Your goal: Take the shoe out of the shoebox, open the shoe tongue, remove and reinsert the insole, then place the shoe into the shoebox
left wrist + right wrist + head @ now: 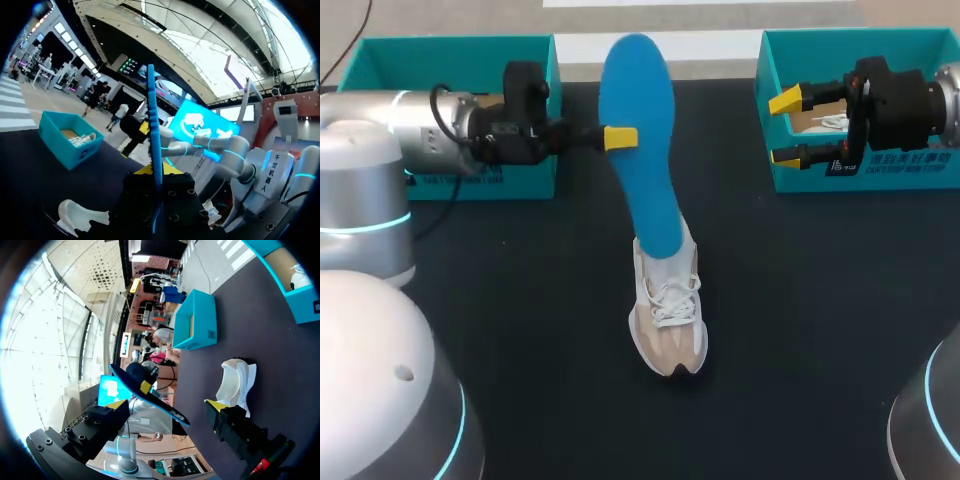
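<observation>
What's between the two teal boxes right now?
In the head view, the blue insole stands between the left box and the right box, gripped by the left gripper. Around it is black table, with a white sneaker just below it in the view.

Our left arm [415,125] reaches in level from the left, its gripper [623,138] clamped on the edge of the upright blue insole [640,100], while our right arm [945,100] comes in level from the right, its gripper [786,128] facing inward with both yellow-tipped fingers spread wide apart.
</observation>
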Tool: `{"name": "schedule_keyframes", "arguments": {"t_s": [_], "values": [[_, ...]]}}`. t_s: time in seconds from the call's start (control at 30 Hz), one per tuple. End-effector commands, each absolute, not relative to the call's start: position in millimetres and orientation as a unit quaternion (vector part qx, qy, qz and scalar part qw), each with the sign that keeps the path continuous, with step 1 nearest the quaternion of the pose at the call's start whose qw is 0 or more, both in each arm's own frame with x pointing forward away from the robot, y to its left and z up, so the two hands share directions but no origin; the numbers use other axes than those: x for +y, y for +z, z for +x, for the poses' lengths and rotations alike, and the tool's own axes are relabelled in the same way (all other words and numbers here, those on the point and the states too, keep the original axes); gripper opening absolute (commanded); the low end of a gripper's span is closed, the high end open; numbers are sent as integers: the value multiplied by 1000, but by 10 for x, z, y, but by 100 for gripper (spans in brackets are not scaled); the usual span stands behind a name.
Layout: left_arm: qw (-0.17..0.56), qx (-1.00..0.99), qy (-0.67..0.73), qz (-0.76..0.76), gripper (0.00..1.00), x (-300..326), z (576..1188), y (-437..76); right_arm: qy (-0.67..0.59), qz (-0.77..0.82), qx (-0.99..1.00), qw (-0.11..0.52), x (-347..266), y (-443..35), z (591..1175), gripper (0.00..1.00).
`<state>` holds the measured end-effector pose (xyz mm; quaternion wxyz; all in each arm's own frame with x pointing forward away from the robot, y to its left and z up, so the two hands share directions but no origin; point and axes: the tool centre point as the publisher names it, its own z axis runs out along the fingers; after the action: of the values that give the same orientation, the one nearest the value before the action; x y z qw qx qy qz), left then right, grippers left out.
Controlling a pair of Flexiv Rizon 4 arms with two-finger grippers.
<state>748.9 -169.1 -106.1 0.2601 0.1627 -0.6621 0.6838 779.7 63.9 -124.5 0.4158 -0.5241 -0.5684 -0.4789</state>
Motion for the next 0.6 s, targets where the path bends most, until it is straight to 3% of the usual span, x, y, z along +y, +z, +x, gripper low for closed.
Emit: {"name": "schedule_keyframes", "arguments": {"t_s": [0.03,0.6], "values": [[434,-614,509,418,0,-1690,7437,-1055,-479,-525,-568,416,651,-1248,7802,100],[514,-557,474,449,0,-1722,7447,-1294,-479,-525,-568,416,651,-1248,7802,100]]}}
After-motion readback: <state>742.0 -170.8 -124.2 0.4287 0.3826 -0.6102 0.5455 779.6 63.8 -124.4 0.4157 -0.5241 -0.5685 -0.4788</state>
